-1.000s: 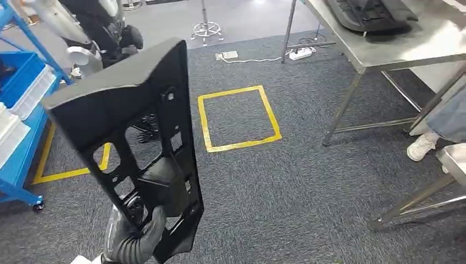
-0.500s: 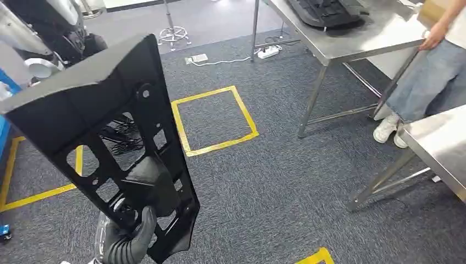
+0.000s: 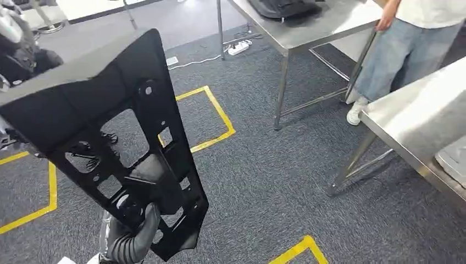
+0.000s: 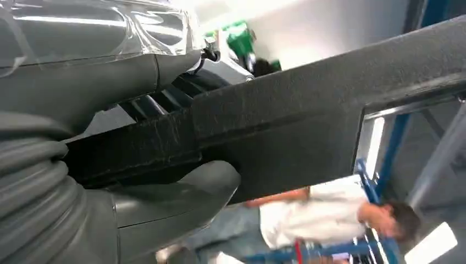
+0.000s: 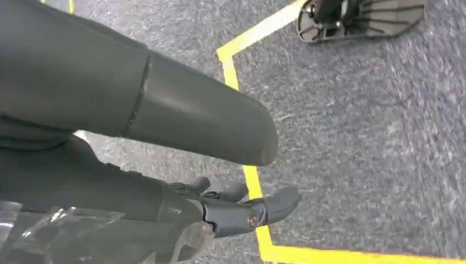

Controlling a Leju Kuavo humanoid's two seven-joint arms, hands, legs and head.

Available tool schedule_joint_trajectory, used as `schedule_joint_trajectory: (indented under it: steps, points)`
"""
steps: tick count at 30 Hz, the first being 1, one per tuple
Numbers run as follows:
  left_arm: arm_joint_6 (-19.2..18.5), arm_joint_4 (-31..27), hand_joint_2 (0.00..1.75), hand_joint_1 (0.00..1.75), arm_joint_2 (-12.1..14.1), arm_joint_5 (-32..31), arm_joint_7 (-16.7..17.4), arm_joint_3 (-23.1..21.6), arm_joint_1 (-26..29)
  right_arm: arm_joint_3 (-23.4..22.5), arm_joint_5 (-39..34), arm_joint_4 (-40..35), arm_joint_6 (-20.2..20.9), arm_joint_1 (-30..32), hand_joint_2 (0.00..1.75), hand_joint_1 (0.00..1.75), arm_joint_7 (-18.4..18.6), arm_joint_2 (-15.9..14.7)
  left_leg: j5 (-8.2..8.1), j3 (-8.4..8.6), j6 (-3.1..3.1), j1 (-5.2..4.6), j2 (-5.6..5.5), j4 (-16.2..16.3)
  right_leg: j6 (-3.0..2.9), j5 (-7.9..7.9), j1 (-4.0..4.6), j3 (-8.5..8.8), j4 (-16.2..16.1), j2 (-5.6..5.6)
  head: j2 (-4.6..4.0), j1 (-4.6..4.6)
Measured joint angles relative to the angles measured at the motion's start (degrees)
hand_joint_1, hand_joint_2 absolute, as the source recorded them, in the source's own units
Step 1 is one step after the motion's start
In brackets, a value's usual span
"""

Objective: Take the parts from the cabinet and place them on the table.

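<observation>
1. The left hand grips the lower end of a long black panel and holds it upright, tilted, in front of the robot, above the carpet.
2. In the left wrist view the thumb presses one face of the panel and the dark fingers wrap the other face, so the panel's edge is clamped between them.
3. The panel is a flat plastic frame with several cut-out windows and a wider, solid top end; through the windows the carpet shows.
4. The right hand hangs over the carpet holding nothing; its thumb sticks out straight and the fingers are loosely apart, slightly curled.
5. Yellow tape marks a square on the carpet just past the panel, and another yellow corner lies near the bottom edge of the head view.
6. A steel tabletop stands ahead to the right, carrying another black part near its far end.
7. A second steel tabletop juts in from the right edge, nearer the robot.
8. A person in jeans stands between the two tables, one hand resting on the far tabletop's edge.
9. A power strip with a white cable lies on the floor under the far table.
</observation>
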Motion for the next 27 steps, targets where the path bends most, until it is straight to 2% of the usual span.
schedule_joint_trajectory:
  steps: [1,2,3,4,5,6,7,8,9,11,12,13,14,15,16,17,18,19,20,21,22,23,24,26,27]
  points:
    - [-0.3,0.4,1.75,1.75,0.0,0.2,0.0,0.0,-0.2,0.0,0.0,0.0,0.0,0.0,0.0,0.0,0.0,0.0,-1.62,-2.28,0.13,-0.06,-0.21,4.6,-0.14,0.03,0.28,-0.05,0.0,0.6,0.0,-0.04]
    - [-0.5,0.7,1.75,1.75,0.0,0.3,0.0,-0.1,-0.2,0.0,0.0,0.0,0.1,0.0,0.0,0.0,0.2,0.0,-2.11,-4.02,0.48,-0.21,-0.39,7.6,-0.28,0.08,0.55,-0.07,0.0,1.35,0.0,-0.04]
    - [-0.7,1.1,1.75,1.75,-0.1,0.3,0.0,-0.2,-0.2,0.0,-0.1,0.0,0.2,0.1,0.0,0.0,0.4,0.0,-1.03,-4.28,0.97,-0.53,-0.62,7.4,-0.36,0.1,0.73,-0.02,0.0,2.13,0.0,-0.04]
    - [-0.9,1.4,1.75,1.75,-0.2,0.3,-0.1,-0.3,-0.3,0.0,-0.3,0.0,0.3,0.1,0.0,0.0,0.7,0.0,1.29,-3.19,1.63,-0.98,-0.91,4.3,-0.39,0.12,0.82,0.03,0.0,2.87,0.0,-0.07]
    - [-1.0,1.6,1.75,1.75,-0.2,0.3,-0.2,-0.4,-0.7,0.0,-0.6,0.0,0.3,0.1,0.0,0.0,0.8,0.0,4.24,-1.05,2.31,-1.52,-1.36,-1.0,-0.44,0.15,0.83,0.1,0.0,3.61,0.0,-0.07]
    - [-1.2,1.7,1.75,1.75,-0.3,0.3,-0.3,-0.5,-1.0,0.0,-0.6,0.0,0.4,0.1,0.0,0.0,0.9,0.1,7.01,1.32,3.0,-2.07,-2.52,-6.6,-0.5,0.21,0.8,0.16,0.0,4.17,0.0,-0.07]
    - [-1.5,1.9,1.75,1.75,-0.3,0.3,-0.4,-0.5,-1.4,0.0,-0.7,0.0,0.4,0.1,0.0,0.0,0.9,0.5,8.18,2.84,3.72,-2.58,-5.18,-10.9,-0.52,0.3,0.54,0.02,-0.1,4.53,0.0,-0.07]
    - [-1.9,2.1,1.75,1.75,-0.4,0.3,-0.5,-0.5,-1.5,0.0,-0.8,0.0,0.2,0.0,0.0,0.0,0.9,0.6,8.02,3.01,4.01,-2.56,-5.2,-11.7,-0.29,0.45,0.69,-0.07,-0.1,5.0,0.0,-0.07]
    - [-2.1,2.2,1.75,1.75,-0.4,0.3,-0.5,-0.6,-1.5,0.0,-1.0,0.0,0.2,0.0,0.0,0.0,1.0,1.0,8.04,3.1,4.06,-2.87,-4.99,-11.6,-0.1,0.52,0.44,-0.3,-0.2,5.3,0.0,-0.13]
    - [-2.7,2.4,1.75,1.75,-0.5,0.2,-0.5,-0.7,-1.6,-0.1,-1.2,0.0,0.2,0.6,0.0,0.0,1.3,0.9,8.31,3.21,4.55,-2.87,-4.34,-12.2,0.61,0.9,0.36,-0.31,-0.9,6.06,0.0,-0.13]
    - [-2.9,2.5,1.75,1.75,-0.5,0.0,-0.5,-0.8,-1.7,-0.1,-1.2,0.0,0.2,0.7,0.0,0.0,1.4,0.8,9.31,3.88,4.41,-1.95,-3.67,-14.0,0.71,0.82,0.89,-0.13,-0.9,5.97,0.02,-0.13]
    - [-3.1,2.6,1.75,1.75,-0.7,-0.1,-0.5,-0.8,-1.9,-0.1,-1.2,0.0,0.2,0.6,0.0,0.0,1.5,0.9,9.68,4.41,4.12,-2.08,-3.29,-14.8,0.77,-0.2,1.15,-0.69,0.4,3.19,0.0,-0.07]
    - [-3.3,2.7,1.75,1.75,-0.7,-0.1,-0.6,-0.8,-1.9,-0.1,-1.3,0.0,0.3,0.4,0.0,0.0,1.7,1.1,9.8,4.49,4.36,-2.0,-2.71,-15.0,0.87,-2.39,1.15,-2.1,3.4,1.45,0.0,0.05]
    - [-3.4,2.8,1.75,1.75,-0.8,-0.1,-0.6,-0.9,-1.7,-0.1,-1.3,0.0,0.3,0.4,0.0,0.0,1.7,1.1,9.81,4.48,4.33,-1.97,-1.95,-15.0,1.22,-4.86,1.06,-4.33,8.1,0.64,0.0,0.22]
    - [-3.4,3.1,1.75,1.75,-0.8,-0.1,-0.6,-0.9,-1.6,-0.1,-1.3,0.0,0.3,0.3,0.0,0.0,1.8,1.2,9.79,4.47,4.31,-2.0,-1.17,-15.0,1.51,-6.65,0.78,-6.45,12.5,0.19,0.0,0.24]
    - [-3.5,3.3,1.75,1.75,-0.8,-0.1,-0.6,-0.8,-1.6,-0.1,-1.4,0.0,0.5,0.3,0.0,0.0,1.9,1.2,9.78,4.37,4.31,-2.02,-0.54,-14.9,1.79,-7.45,0.65,-7.81,15.3,-0.02,0.0,0.22]
    - [-3.6,3.6,1.75,1.75,-0.8,-0.2,-0.6,-0.9,-1.6,-0.1,-1.3,0.0,0.5,0.4,0.0,0.0,1.9,1.2,9.74,4.32,4.25,-1.98,0.05,-14.9,2.04,-6.97,0.53,-7.95,15.6,-0.16,0.0,0.26]
    - [-3.8,3.8,1.75,1.75,-0.8,-0.2,-0.6,-0.9,-1.5,-0.1,-1.2,0.0,0.6,0.4,0.0,0.0,1.9,1.2,9.7,4.32,4.18,-1.92,0.57,-14.9,2.28,-5.4,0.35,-6.75,13.4,-0.39,0.0,0.24]
    - [-4.0,4.0,1.75,1.75,-0.8,-0.3,-0.6,-0.9,-1.5,-0.1,-1.2,0.0,0.6,0.4,0.0,0.0,1.8,1.2,9.56,4.33,3.94,-1.79,1.16,-14.7,2.54,-2.88,0.15,-4.06,8.4,-0.87,0.0,0.24]
    - [-4.0,4.2,1.75,1.75,-0.8,-0.4,-0.6,-1.0,-1.5,-0.1,-1.1,0.0,0.6,0.5,0.0,0.0,1.6,1.2,9.31,4.34,3.58,-1.69,1.59,-14.4,2.78,-0.52,0.02,-0.75,2.6,-2.07,0.0,0.24]
    - [-4.1,4.3,1.75,1.75,-0.8,-0.3,-0.6,-0.9,-1.5,-0.1,-1.0,0.0,0.5,0.4,0.0,0.0,1.4,1.4,8.98,4.31,3.09,-1.88,2.02,-13.9,2.73,0.06,0.03,1.53,-1.8,-4.58,0.0,0.26]
    - [-4.2,4.5,1.75,1.75,-0.8,-0.4,-0.5,-0.8,-1.4,-0.1,-0.9,0.0,0.5,0.3,0.0,0.0,1.2,1.5,8.54,4.21,2.53,-2.17,2.49,-13.5,1.86,0.19,0.53,1.44,-1.8,-3.92,0.0,0.22]
    - [-4.4,4.6,1.75,1.75,-0.7,-0.4,-0.5,-0.8,-1.4,-0.1,-0.7,0.0,0.4,0.3,0.0,0.0,1.0,1.6,8.4,4.25,2.34,-2.15,2.83,-13.5,0.98,0.28,0.35,1.21,-1.6,-3.29,0.02,0.15]
    - [-4.6,4.8,1.75,1.75,-0.7,-0.7,-0.3,-0.8,-1.2,-0.1,-0.5,0.0,0.5,0.5,0.0,0.0,1.0,1.6,8.36,4.53,2.01,-2.02,3.78,-13.5,0.35,0.32,0.69,1.03,-1.6,-2.24,0.0,0.11]
    - [-4.7,4.9,1.75,1.75,-0.7,-0.8,0.0,-0.8,-1.1,-0.1,-0.5,0.0,0.7,0.5,0.0,0.0,1.0,1.6,8.1,4.52,1.69,-1.84,4.06,-13.1,-0.19,0.64,0.43,1.02,-1.8,-1.65,0.0,0.11]
